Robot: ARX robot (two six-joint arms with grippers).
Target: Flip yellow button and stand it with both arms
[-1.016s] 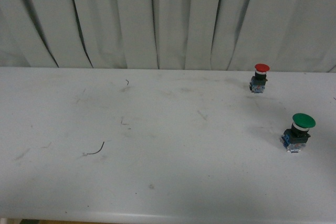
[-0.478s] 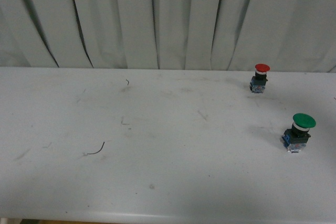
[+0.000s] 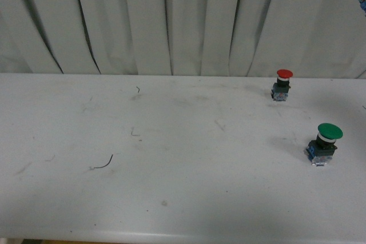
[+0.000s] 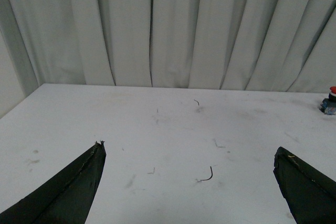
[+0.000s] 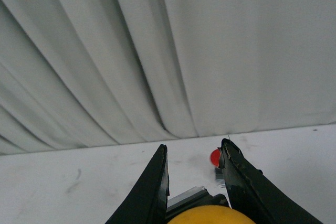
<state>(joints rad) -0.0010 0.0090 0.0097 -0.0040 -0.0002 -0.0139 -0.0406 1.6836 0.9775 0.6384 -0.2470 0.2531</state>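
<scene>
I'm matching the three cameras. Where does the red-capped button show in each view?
Front view: red-capped button far right, near the back of the table.
Left wrist view: button cut off by the frame edge, below the curtain.
Right wrist view: its red cap peeks between the fingers of the right gripper.
Shared landmark: the pleated curtain.

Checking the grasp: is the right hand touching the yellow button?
Touching. Right wrist view: the yellow button sits wedged in the right hand, no gap visible.

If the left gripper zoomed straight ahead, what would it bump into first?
Probably nothing soon. Ahead of the open left gripper lies bare table with a few thin bits of wire, then the curtain at the far edge. The red button sits off to the side. Depth is hard to judge.
</scene>
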